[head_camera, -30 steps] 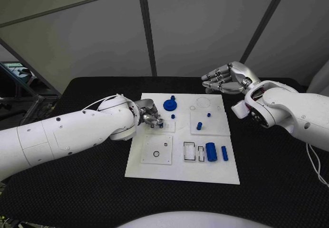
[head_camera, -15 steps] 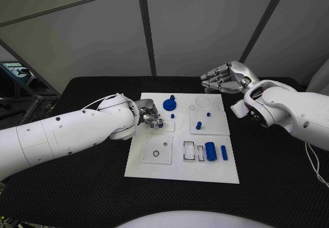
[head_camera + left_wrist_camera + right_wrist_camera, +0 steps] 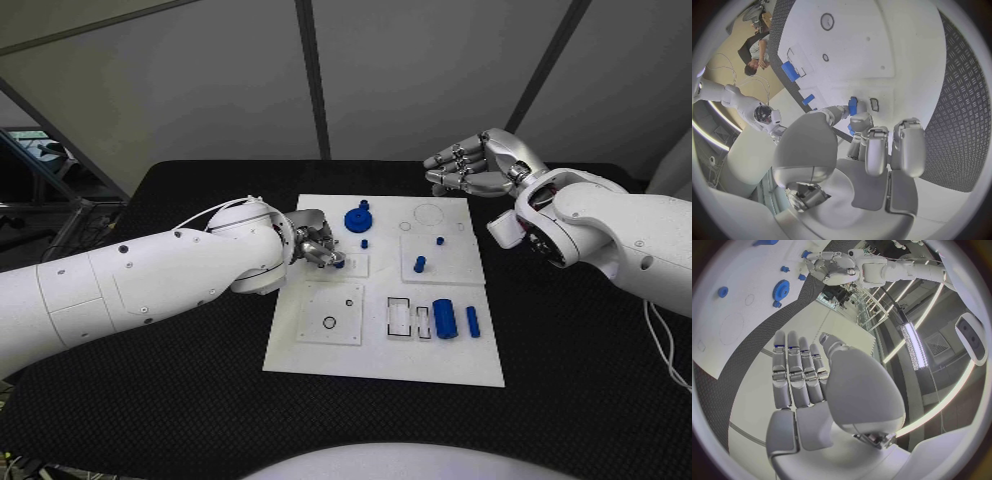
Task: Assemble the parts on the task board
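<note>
Your left hand (image 3: 320, 250) pinches a small blue plastic peg (image 3: 852, 106) in its fingers, low over the left side of the flat white task board (image 3: 378, 362) on the black worktop (image 3: 173, 380). Push it straight down into its little slot, slowly. Your right hand (image 3: 476, 166) waits past the board's far right corner, fingers stretched out and holding nothing.

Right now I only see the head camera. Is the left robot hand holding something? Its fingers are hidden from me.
Observer: Yes. The left wrist view shows the left robot hand pinching a small blue part in its fingertips, over the task board.
Operator: Is a hole near it?
Observer: A small dark-outlined slot lies right beside the part.
Operator: And the other hand?
Observer: In the right wrist view, the right robot hand holds nothing, its fingers stretched out.
</note>
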You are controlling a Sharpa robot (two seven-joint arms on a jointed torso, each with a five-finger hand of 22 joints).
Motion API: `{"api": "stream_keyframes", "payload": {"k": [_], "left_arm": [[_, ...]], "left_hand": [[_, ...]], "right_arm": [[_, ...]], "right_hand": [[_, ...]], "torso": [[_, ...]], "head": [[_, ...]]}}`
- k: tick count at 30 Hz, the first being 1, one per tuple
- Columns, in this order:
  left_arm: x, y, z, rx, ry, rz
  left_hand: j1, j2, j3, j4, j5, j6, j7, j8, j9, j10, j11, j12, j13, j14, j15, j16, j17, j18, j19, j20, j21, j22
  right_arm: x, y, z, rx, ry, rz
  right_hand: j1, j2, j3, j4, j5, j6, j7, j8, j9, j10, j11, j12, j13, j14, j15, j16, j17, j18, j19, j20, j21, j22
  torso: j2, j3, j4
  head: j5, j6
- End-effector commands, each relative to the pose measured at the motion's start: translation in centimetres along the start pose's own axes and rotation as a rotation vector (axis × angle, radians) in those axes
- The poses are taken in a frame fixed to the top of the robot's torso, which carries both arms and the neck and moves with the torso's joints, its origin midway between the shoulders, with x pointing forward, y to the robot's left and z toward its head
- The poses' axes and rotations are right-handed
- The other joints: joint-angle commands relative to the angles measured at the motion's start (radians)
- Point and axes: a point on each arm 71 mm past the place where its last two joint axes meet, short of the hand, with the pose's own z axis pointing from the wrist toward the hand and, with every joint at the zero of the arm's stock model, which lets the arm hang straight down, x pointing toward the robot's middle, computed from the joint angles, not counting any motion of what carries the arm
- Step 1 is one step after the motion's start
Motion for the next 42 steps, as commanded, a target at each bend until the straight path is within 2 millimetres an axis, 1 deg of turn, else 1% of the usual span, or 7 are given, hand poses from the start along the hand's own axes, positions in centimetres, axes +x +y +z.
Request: {"api": "stream_keyframes", "payload": {"k": [1, 13, 19, 22, 31, 33, 42], "left_arm": [[0.07, 0.08, -0.04, -0.007, 0.01, 0.015], [0.1, -0.03, 0.07, -0.006, 0.013, 0.015], [0.11, 0.09, 0.18, -0.011, 0.022, 0.012], [0.14, 0.1, 0.22, -0.012, 0.027, 0.011], [0.06, 0.16, 0.36, -0.015, 0.025, 0.005], [0.01, 0.22, 0.39, -0.017, 0.023, 0.004], [-0.03, 0.13, 0.52, -0.016, 0.023, 0.004]], "left_hand": [[0.0, 0.008, 0.17, -0.161, 0.005, -0.002, -0.007, 0.005, 0.004, 0.001, -0.004, -0.005, -0.001, 0.1, -0.008, -0.003, 0.252, -0.017, 0.037, -0.007, 0.001, 0.071], [-0.006, 0.008, 0.174, -0.163, 0.01, -0.003, -0.007, 0.009, 0.007, 0.001, -0.004, -0.005, -0.003, 0.101, -0.008, -0.002, 0.254, -0.017, 0.037, -0.007, 0.001, 0.071], [-0.022, 0.009, 0.177, -0.16, 0.011, -0.005, -0.008, 0.014, 0.013, -0.002, -0.004, -0.011, -0.011, 0.1, -0.009, -0.002, 0.253, -0.017, 0.037, -0.008, 0.0, 0.071], [-0.049, 0.004, 0.162, -0.153, 0.008, -0.004, -0.014, 0.021, 0.019, 0.0, -0.008, -0.01, -0.013, 0.101, -0.01, -0.001, 0.254, -0.017, 0.037, -0.008, 0.001, 0.073], [-0.115, 0.004, 0.121, -0.124, 0.006, 0.005, -0.024, 0.024, 0.021, 0.005, -0.015, -0.003, -0.011, 0.101, -0.016, 0.0, 0.256, -0.018, 0.04, -0.012, 0.003, 0.08], [-0.127, 0.004, 0.11, -0.118, 0.005, 0.008, -0.026, 0.024, 0.021, 0.006, -0.016, -0.001, -0.011, 0.101, -0.017, 0.001, 0.256, -0.018, 0.04, -0.013, 0.004, 0.081], [-0.175, 0.005, 0.023, -0.083, 0.002, 0.025, -0.028, 0.017, 0.013, 0.009, -0.017, 0.012, -0.002, 0.102, -0.018, 0.003, 0.259, -0.02, 0.042, -0.015, 0.006, 0.087]], "right_arm": [[0.08, 0.14, 0.07, -0.004, 0.01, 0.008], [0.1, 0.1, 0.13, -0.001, 0.01, 0.008], [0.04, 0.05, 0.12, 0.003, 0.005, 0.009], [0.0, 0.02, 0.13, 0.004, 0.004, 0.012], [0.05, 0.01, 0.18, 0.009, 0.001, 0.013], [0.06, 0.02, 0.17, 0.01, 0.001, 0.012], [0.06, 0.01, 0.16, 0.014, -0.001, 0.01]], "right_hand": [[-0.012, 0.001, 0.0, 0.0, 0.004, -0.005, 0.005, -0.004, -0.001, -0.008, 0.002, -0.001, 0.0, -0.001, 0.006, -0.006, -0.001, 0.004, 0.007, 0.0, -0.005, -0.001], [-0.027, 0.002, -0.004, 0.007, 0.002, -0.009, 0.006, -0.004, -0.001, -0.011, 0.004, -0.001, 0.0, -0.003, 0.008, -0.006, -0.006, 0.004, 0.009, 0.003, -0.012, -0.007], [-0.048, 0.005, -0.012, 0.017, 0.003, -0.011, 0.007, -0.004, -0.001, -0.013, 0.006, 0.0, 0.0, -0.003, 0.01, -0.005, -0.011, 0.005, 0.012, 0.006, -0.021, -0.013], [-0.063, 0.006, -0.019, 0.024, 0.006, -0.012, 0.007, -0.003, -0.001, -0.014, 0.006, 0.0, 0.001, -0.003, 0.011, -0.005, -0.014, 0.005, 0.015, 0.008, -0.027, -0.017], [-0.078, 0.011, -0.028, 0.023, 0.081, -0.022, 0.01, -0.004, -0.001, -0.028, 0.01, 0.0, 0.0, -0.015, 0.015, -0.006, -0.027, 0.005, 0.018, 0.013, -0.05, -0.027], [-0.079, 0.011, -0.028, 0.024, 0.084, -0.023, 0.011, -0.004, -0.001, -0.028, 0.011, 0.0, 0.0, -0.015, 0.016, -0.006, -0.028, 0.005, 0.018, 0.013, -0.051, -0.027], [-0.091, 0.013, -0.033, 0.027, 0.099, -0.026, 0.012, -0.004, -0.001, -0.033, 0.013, 0.0, 0.001, -0.019, 0.018, -0.006, -0.033, 0.005, 0.019, 0.015, -0.059, -0.028]], "torso": [[0.0, 0.0002, 0.0003], [0.001, 0.0003, -0.0001], [0.0, 0.0005, -0.0009], [0.0, 0.0001, -0.0004], [0.001, 0.0, -0.0006], [0.001, 0.0007, -0.001], [0.0, 0.0006, -0.0004]], "head": [[0.001, -0.001], [-0.001, -0.005], [-0.002, -0.009], [-0.003, -0.01], [-0.005, -0.015], [-0.006, -0.017], [-0.007, -0.02]]}}
